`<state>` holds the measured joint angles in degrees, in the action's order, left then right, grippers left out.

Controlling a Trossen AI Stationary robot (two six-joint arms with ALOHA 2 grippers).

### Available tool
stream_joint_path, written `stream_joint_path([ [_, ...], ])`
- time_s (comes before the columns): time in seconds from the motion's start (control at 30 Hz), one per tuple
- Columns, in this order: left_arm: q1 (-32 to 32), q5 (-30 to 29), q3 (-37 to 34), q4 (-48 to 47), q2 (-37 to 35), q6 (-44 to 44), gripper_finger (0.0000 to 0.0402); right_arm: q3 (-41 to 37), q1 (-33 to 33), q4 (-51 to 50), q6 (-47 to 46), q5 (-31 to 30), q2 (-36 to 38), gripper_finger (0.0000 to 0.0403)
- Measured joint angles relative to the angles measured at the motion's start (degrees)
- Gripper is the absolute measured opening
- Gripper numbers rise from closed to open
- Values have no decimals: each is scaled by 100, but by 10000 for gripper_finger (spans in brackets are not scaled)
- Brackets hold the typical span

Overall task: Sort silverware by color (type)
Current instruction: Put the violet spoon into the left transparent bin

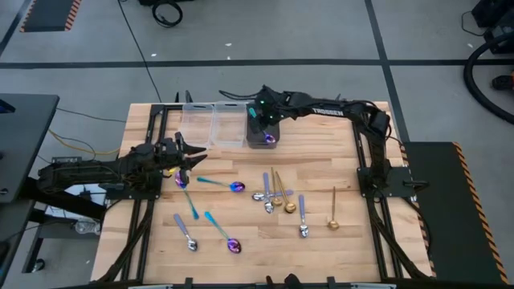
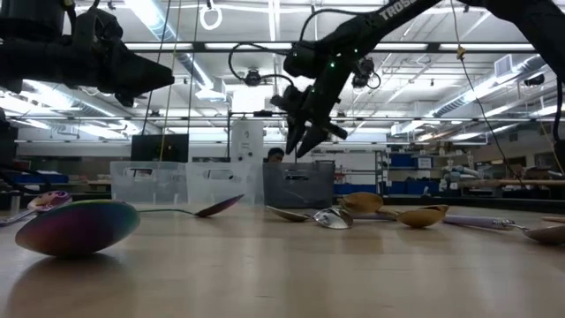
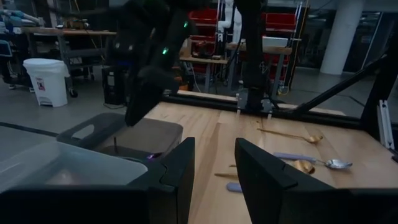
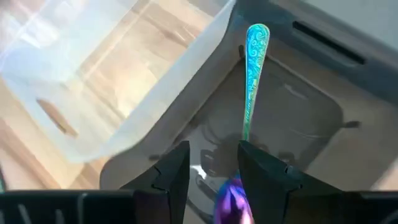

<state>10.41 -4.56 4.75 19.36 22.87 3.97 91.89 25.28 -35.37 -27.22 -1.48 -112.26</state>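
Right wrist view showed our right end effector (image 4: 213, 163) released above the grey bin (image 4: 298, 118), where the teal-handled spoon (image 4: 252, 81) lay, dropped there by colour. Our left end effector (image 1: 186, 154) waited parted, empty, over the table (image 1: 321, 249)'s remaining spoons (image 1: 277, 197).

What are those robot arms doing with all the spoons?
They're sorting spoons by colour into bins. The right gripper hangs over the grey bin, fingers open, with a teal-handled spoon lying in the bin just below it. The left gripper waits open above the table's left side. Gold, silver and more teal spoons lie scattered on the wood, not sorted yet.
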Motion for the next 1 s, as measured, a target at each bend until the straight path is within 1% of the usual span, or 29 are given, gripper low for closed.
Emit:
stream_joint_path([
  [0.13, 0, 0, 0, -9, 0, 6, 123, 12, -215, 2, 314, 99, 216, 144],
  [0.3, 0, 2, 0, -30, 0, 36, 123, 12, -528, 18, 323, 105, 438, 144],
  [0.4, 0, 2, 2, -60, 0, 148, 123, 12, -727, -39, 113, 94, 446, 144],
  [0.5, 0, 49, 2, -292, 0, 175, 123, 12, -953, -224, -76, 179, 445, 144],
  [0.53, 0, 82, 4, -375, 0, 170, 123, 12, -1052, -306, -24, 119, 445, 144],
  [0.6, 0, 113, 92, -750, 0, 170, 123, 9, -1305, -501, 50, -189, 449, 144],
  [0.73, 0, 118, 533, -1966, 0, 235, 123, -39, -1879, -559, 312, -942, 473, 144],
  [0.83, -9, 136, 768, -2695, 0, 308, 123, -140, -2267, -524, 508, -1328, 473, 144],
  [0.9, -44, 209, 813, -2861, 0, 326, 123, -242, -2483, -406, 625, -1459, 473, 144],
  [1.0, -180, 314, 813, -2869, 0, 314, 123, -400, -2752, -274, 685, -1533, 473, 144],
])
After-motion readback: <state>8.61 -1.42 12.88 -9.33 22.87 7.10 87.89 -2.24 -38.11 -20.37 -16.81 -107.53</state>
